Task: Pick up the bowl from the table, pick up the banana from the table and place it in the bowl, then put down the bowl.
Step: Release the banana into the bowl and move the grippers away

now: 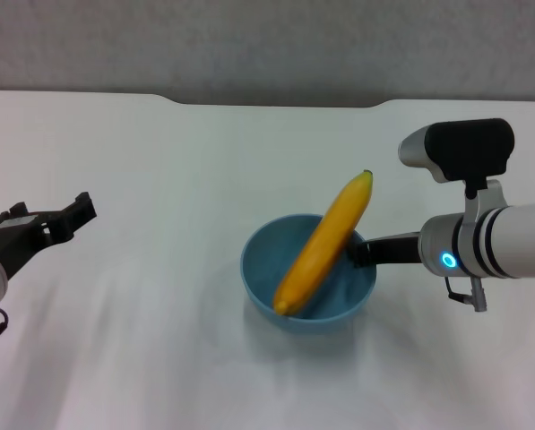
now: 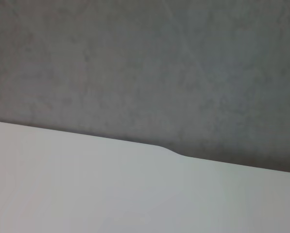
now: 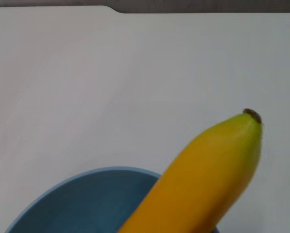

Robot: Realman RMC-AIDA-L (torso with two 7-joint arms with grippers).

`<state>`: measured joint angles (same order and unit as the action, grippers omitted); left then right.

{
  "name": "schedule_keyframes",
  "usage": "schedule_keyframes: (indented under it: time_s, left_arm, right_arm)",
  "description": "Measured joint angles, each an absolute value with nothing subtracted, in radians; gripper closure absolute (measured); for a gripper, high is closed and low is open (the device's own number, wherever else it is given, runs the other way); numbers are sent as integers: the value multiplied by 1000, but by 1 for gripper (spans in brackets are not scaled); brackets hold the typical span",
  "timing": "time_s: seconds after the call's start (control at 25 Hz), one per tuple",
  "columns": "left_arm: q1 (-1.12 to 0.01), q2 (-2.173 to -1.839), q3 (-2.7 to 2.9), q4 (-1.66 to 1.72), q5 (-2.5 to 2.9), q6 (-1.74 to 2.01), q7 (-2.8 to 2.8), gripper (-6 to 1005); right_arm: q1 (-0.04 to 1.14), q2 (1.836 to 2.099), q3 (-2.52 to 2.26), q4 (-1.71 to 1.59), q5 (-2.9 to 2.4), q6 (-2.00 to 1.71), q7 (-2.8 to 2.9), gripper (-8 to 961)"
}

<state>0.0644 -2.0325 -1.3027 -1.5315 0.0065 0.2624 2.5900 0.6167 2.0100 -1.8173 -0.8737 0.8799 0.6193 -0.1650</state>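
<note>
The light-blue bowl (image 1: 265,269) is at the middle of the white table (image 1: 159,170). The yellow banana (image 1: 325,242) leans in it, lower end on the bowl's floor, dark stem tip sticking up past the far right rim. My right gripper (image 1: 358,253) is shut on the bowl's right rim. I cannot tell whether the bowl rests on the table or hangs just above it. The right wrist view shows the banana (image 3: 208,174) over the bowl (image 3: 86,204). My left gripper (image 1: 52,219) is open and empty at the far left, well away from the bowl.
The table's far edge with its shallow notch (image 1: 276,101) runs along the back, and a grey wall (image 2: 145,63) stands behind it. The left wrist view shows only bare tabletop (image 2: 110,189) and that wall.
</note>
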Motion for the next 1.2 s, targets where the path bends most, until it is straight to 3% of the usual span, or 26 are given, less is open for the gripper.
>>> schedule_keyframes:
  time_s: [1.04,1.12,1.2]
  left_arm:
    - [63,-2032,-1310,-1525,5,262,2588,91]
    - [64,-2032,-1310,-1525,6,262,2588,91]
    - [66,-2033,-1311,-1524,8,262,2588,91]
  right_arm:
    - [571,2014,-1853,-880,880,567,-187,861]
    - [550,2012,-1852,-912,877,561,-192,673]
    - [518,2010,-1845,-958,873,558,-201,589]
